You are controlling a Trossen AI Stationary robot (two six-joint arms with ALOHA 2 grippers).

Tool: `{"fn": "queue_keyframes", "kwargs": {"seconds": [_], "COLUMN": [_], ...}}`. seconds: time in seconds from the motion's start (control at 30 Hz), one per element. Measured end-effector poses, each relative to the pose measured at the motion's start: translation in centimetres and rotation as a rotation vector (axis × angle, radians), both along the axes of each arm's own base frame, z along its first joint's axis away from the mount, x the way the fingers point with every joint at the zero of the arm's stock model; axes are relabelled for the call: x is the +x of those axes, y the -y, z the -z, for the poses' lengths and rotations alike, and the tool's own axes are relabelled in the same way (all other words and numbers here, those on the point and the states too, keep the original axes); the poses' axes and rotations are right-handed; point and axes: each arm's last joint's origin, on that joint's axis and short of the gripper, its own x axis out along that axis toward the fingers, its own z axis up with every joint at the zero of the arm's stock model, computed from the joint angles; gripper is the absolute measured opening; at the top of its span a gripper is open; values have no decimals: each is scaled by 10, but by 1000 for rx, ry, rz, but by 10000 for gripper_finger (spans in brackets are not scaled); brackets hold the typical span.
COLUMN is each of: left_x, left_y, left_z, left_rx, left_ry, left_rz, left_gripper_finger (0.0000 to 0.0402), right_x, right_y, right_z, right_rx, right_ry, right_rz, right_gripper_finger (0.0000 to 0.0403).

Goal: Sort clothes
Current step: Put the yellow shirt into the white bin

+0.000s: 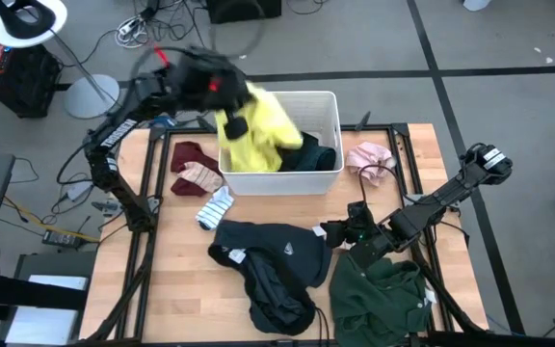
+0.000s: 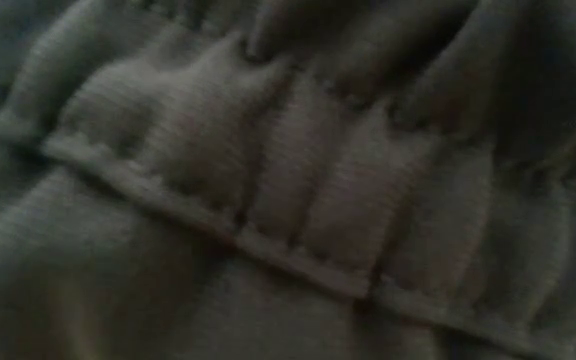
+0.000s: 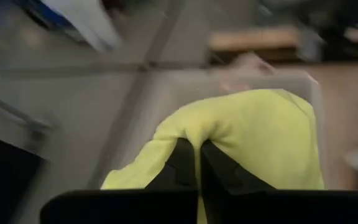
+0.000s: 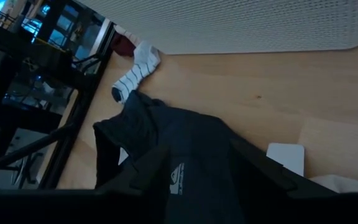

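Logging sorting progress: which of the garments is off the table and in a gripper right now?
The yellow shirt. The left gripper is shut on it over the white bin; the black top and green top lie on the table.

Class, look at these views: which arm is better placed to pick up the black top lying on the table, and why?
The right. Its end effector sits low at the edge of the black top with nothing in it I can see, while the left end effector is shut on the yellow shirt over the white bin.
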Motion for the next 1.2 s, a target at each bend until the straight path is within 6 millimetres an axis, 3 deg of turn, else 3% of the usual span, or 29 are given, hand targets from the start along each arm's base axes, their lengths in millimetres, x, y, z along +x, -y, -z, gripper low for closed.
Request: {"fn": "queue_keyframes", "kwargs": {"seconds": [0.27,0.4,0.67,0.87,1.07,1.2], "left_x": [32,45,47,51,57,57], "left_y": [-14,-26,-63,-75,-77,-75], "left_z": [79,123,201,254,281,279], "left_rx": [-169,-228,-447,-537,-601,-637], "left_ry": [-162,-163,-175,-309,-378,-388], "left_rz": [23,-9,-279,-330,-323,-312], "left_gripper_finger": [3,3,3,10,77,136], "right_x": [0,2,8,9,9,9], "right_y": [0,-2,-5,-6,-6,-6], "right_z": [0,-2,-8,-9,-9,-9], "right_rx": [0,15,36,38,39,39], "right_ry": [2,28,97,110,110,110], "right_rz": [-6,-8,-31,-34,-34,-34], "right_gripper_finger": [160,160,160,160,159,159]}}
